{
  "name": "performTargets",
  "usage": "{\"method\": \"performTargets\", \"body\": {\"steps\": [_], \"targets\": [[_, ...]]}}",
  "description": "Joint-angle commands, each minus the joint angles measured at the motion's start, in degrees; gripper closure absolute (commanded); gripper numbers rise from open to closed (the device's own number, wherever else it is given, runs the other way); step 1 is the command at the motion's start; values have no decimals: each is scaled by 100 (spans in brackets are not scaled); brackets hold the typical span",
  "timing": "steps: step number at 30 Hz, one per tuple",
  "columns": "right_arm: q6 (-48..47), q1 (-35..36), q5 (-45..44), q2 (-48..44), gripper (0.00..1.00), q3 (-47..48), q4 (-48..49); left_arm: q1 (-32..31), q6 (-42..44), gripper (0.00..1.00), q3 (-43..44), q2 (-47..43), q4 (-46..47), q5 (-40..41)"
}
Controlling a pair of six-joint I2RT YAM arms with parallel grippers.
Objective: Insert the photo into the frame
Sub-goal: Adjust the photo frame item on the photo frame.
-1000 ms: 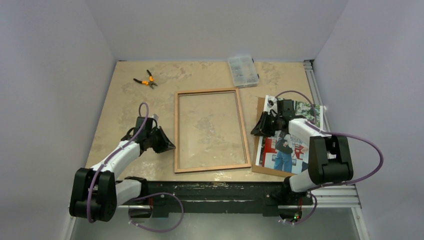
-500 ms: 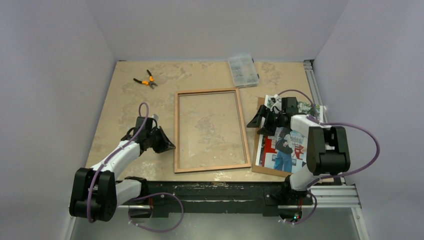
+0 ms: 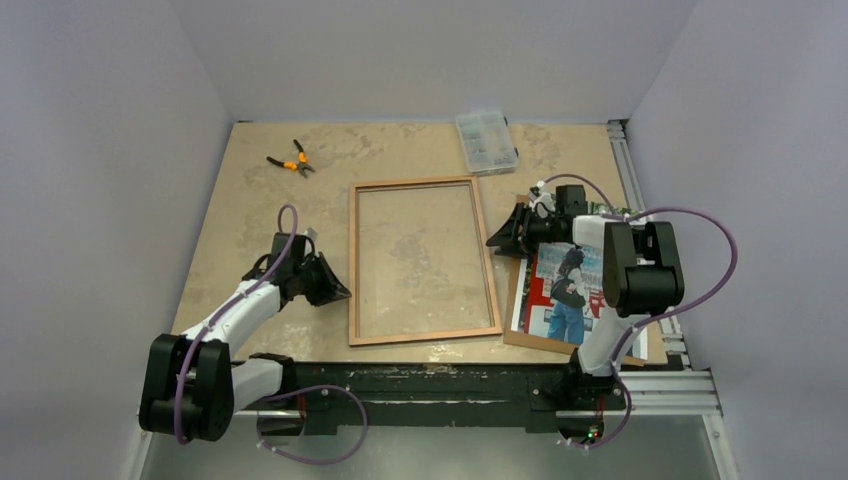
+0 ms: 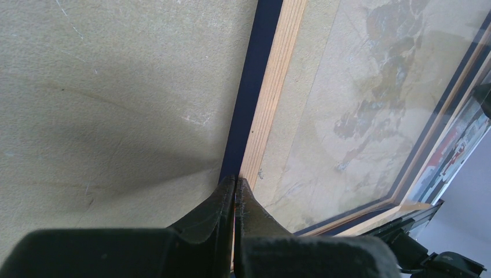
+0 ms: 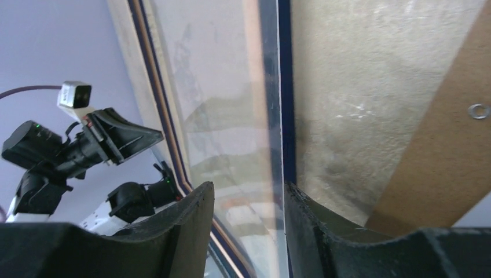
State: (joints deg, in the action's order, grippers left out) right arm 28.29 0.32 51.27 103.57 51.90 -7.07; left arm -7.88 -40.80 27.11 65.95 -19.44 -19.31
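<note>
The frame [image 3: 355, 262] lies flat mid-table, wood-brown face up, with table showing through its clear pane. The photo [image 3: 570, 290] lies picture-up on a brown board [image 3: 530, 340] to the frame's right. My left gripper [image 3: 343, 294] is shut, its tips [image 4: 234, 180] against the frame's left rail [image 4: 272, 98] where the dark blue side meets the wood. My right gripper [image 3: 494, 240] is open at the frame's right rail [image 5: 284, 87]. In the right wrist view its gripper [image 5: 246, 200] straddles that rail's edge, which lies close to the right finger [image 5: 304, 217].
Orange-handled pliers [image 3: 290, 160] lie at the back left. A clear compartment box [image 3: 486, 140] stands at the back, just beyond the frame. A metal rail [image 3: 630, 170] runs along the table's right edge. The board [image 5: 451, 145] carries a small metal ring [image 5: 477, 110].
My right gripper has moved left and away from me, off the photo to the frame's right rail. The left arm, frame and photo have not moved.
</note>
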Motion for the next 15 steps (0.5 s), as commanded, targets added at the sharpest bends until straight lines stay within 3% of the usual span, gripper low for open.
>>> {"method": "performTargets", "body": {"steps": [1, 8, 15], "targets": [[147, -14, 621, -358, 56, 56, 200, -12, 230, 100, -6, 149, -140, 219], [279, 110, 943, -524, 61, 148, 163, -12, 230, 100, -4, 149, -139, 217], [282, 528, 689, -311, 65, 358, 42, -12, 230, 100, -4, 155, -139, 217]]}}
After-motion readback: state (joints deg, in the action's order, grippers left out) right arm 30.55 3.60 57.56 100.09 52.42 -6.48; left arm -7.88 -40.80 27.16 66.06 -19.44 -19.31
